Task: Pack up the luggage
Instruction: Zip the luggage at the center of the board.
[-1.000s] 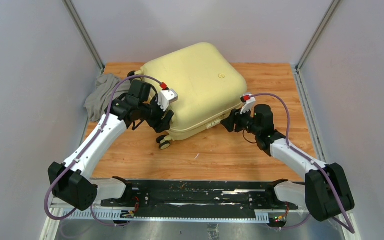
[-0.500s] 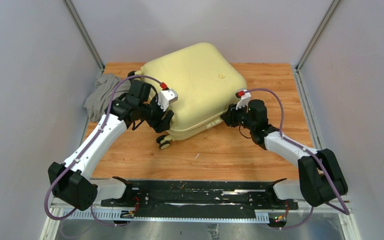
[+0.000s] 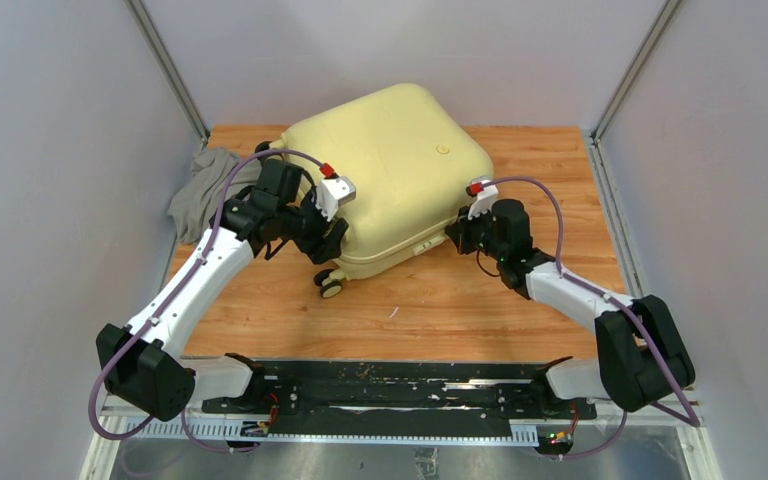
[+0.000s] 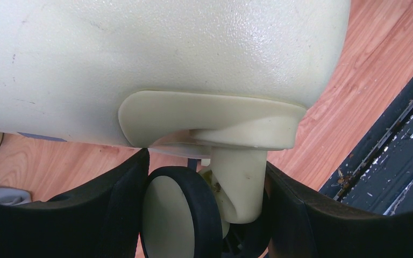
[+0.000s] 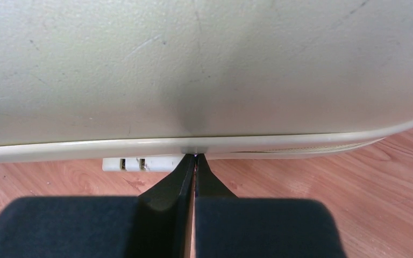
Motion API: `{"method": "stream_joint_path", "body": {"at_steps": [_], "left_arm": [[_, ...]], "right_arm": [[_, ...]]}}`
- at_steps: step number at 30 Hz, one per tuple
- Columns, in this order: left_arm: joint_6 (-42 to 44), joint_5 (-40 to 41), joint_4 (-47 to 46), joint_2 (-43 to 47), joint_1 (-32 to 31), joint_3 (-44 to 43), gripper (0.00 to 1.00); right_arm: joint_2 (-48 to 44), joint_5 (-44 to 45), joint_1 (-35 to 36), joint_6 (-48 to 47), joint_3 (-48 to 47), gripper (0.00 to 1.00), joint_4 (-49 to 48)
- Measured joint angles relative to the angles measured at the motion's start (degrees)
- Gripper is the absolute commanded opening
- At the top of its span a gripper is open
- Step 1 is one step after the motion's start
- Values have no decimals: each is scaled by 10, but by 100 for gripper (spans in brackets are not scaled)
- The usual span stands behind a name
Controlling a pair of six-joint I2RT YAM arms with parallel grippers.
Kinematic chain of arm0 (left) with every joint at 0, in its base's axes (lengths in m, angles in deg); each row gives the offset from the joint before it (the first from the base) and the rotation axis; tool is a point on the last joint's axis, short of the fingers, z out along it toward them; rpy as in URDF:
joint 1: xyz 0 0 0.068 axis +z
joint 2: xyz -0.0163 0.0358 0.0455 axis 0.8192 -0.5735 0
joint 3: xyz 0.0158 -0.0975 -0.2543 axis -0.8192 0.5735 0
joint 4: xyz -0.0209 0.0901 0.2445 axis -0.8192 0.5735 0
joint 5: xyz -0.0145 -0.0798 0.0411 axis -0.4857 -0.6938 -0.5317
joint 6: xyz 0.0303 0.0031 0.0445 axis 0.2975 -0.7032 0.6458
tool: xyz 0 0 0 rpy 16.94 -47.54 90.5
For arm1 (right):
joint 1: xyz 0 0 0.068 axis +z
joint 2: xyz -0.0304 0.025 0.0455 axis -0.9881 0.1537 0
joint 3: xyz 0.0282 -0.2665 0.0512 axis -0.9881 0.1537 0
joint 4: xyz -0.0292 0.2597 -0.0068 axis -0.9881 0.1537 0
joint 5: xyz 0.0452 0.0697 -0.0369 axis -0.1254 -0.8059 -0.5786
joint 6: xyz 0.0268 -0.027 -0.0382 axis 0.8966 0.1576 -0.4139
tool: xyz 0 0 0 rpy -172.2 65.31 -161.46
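The luggage (image 3: 400, 170), a pale-yellow hard shell, lies closed on the wooden table, turned at an angle. My left gripper (image 3: 328, 245) is at its near-left corner. In the left wrist view the two black fingers (image 4: 113, 204) press on either side of a caster wheel (image 4: 177, 215) and its cream fork under the shell (image 4: 166, 54). My right gripper (image 3: 455, 238) is at the near-right side. Its jaws (image 5: 194, 158) are shut, tips touching the rim seam of the shell (image 5: 193, 70). I cannot tell whether anything is pinched between them.
A grey cloth (image 3: 205, 190) lies heaped on the table, left of the luggage. A second wheel (image 3: 328, 288) sticks out at the near corner. A small white slotted piece (image 5: 140, 163) sits under the rim left of my right fingertips. Grey walls stand on both sides.
My right gripper has moved left up to the luggage's edge and closed from part open to shut. The left arm and the luggage have not moved.
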Motion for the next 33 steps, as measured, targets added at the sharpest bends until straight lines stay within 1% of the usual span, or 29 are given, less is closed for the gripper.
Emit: {"method": "stream_joint_path", "body": {"at_steps": [15, 24, 29, 33], "left_arm": [[-4, -2, -1, 0, -1, -2, 0], [-14, 2, -1, -1, -6, -2, 0], [-26, 21, 26, -24, -18, -31, 0], [-38, 19, 27, -43, -40, -48, 0]], "right_arm": [[-43, -9, 0, -44, 1, 0, 41], [-49, -15, 6, -40, 1, 0, 29], [-43, 15, 53, -27, 1, 0, 13], [-37, -12, 131, 8, 1, 0, -11]]}}
